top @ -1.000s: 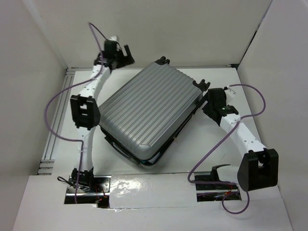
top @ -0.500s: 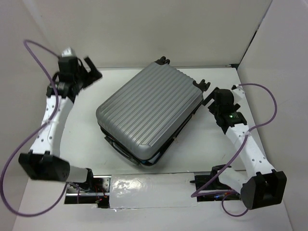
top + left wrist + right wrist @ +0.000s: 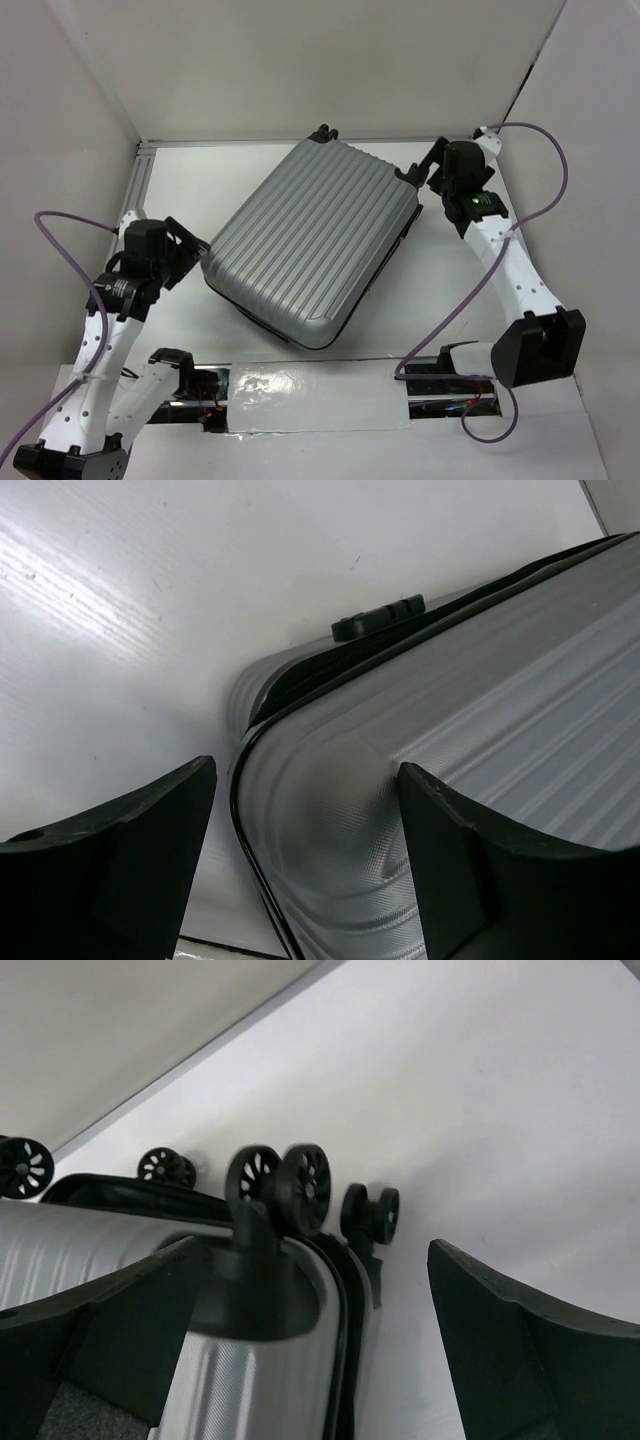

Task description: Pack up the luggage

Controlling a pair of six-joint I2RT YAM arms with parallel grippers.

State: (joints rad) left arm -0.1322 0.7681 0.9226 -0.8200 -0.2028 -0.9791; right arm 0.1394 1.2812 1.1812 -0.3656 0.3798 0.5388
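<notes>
Luggage (image 3: 310, 245), ribbed silver-grey hard shell with rounded corners and black wheels (image 3: 290, 1188), lies skewed at the middle of the table (image 3: 430, 300). I see left jaws wide astride its left corner, right jaws wide astride its wheeled corner.

A white table (image 3: 150, 600) spreads beyond and between the left fingers (image 3: 110, 850), its surface finely scuffed and streaked with glare. Ahead of the right fingers (image 3: 520, 1340) this table meets a pale back wall (image 3: 120, 1020) along a thin grey strip (image 3: 200, 1050). From above, an aluminium rail (image 3: 142, 180) runs along the table edge outboard of the left fingers, with a left wall (image 3: 60, 130) beyond it. A right wall (image 3: 590, 150) stands outboard of the right fingers. Well behind both pairs of fingers, at the near edge, lies a band of shiny tape (image 3: 310, 385)
</notes>
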